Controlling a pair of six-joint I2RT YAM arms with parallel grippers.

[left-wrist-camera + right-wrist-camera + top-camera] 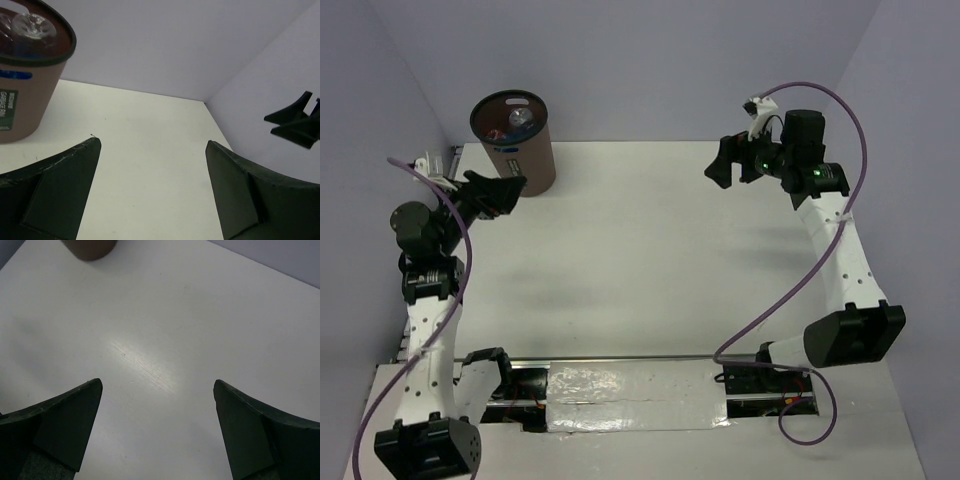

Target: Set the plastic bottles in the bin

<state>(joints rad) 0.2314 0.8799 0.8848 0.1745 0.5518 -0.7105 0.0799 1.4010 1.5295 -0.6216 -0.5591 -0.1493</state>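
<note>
At the far left of the table (640, 250), the bin (532, 160) is holding the bottles (517, 121) inside; the left gripper (510, 192) is hovering just beside it, jaws apart and empty, while the right gripper (724, 166) is hanging likewise spread, far right

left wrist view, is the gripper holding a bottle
No, the left gripper is open, and only bare table shows between its jaws.

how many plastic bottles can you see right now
2, both inside the tall dark-brown cylindrical bin: a clear plastic bottle towards its right side and a red-capped one at lower left. More may be hidden beneath.
</note>
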